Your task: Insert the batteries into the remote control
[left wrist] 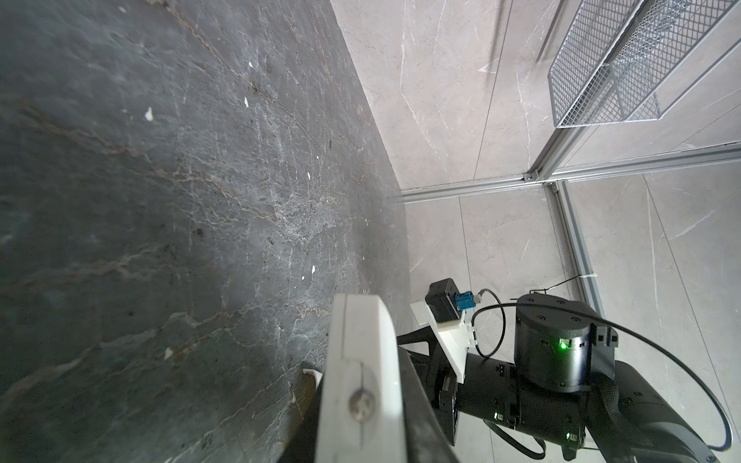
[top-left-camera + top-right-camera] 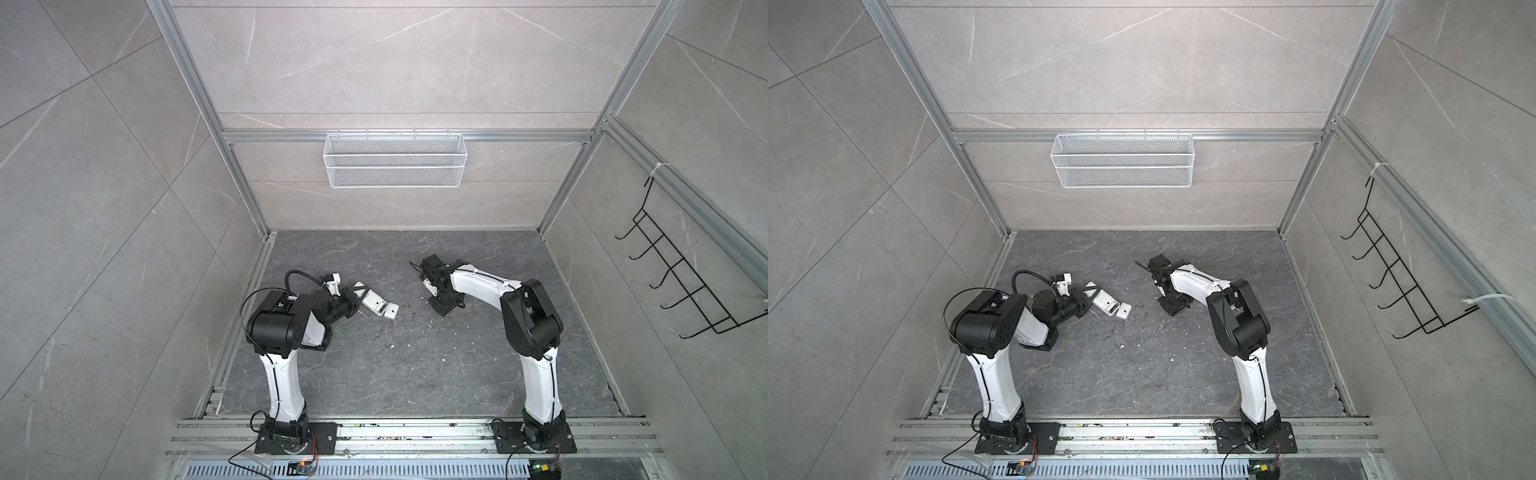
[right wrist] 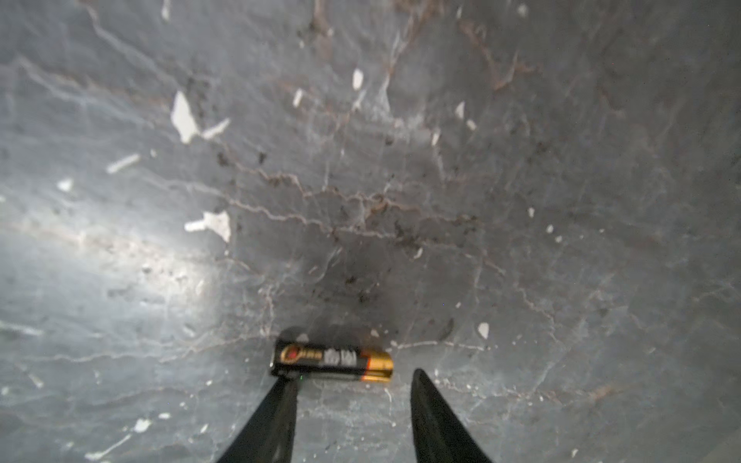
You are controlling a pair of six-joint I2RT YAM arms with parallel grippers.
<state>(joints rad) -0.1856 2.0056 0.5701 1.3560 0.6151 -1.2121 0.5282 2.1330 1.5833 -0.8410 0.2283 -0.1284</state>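
Right gripper [image 3: 353, 377] hovers with jaws parted above one battery [image 3: 333, 360], which lies flat on the tabletop [image 2: 415, 374] right of its middle. One fingertip is at the battery's dark end. We see the left gripper [image 2: 357, 300] clenched on the remote control [image 2: 375, 305], left of the middle.

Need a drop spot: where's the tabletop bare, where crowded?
Bare: dark grey marble tabletop, far strip along the back wall; near centre by the aluminium front rail. Crowded: white rectangular remote control and small white cover plate mid-left; black cylindrical battery at right fingers.
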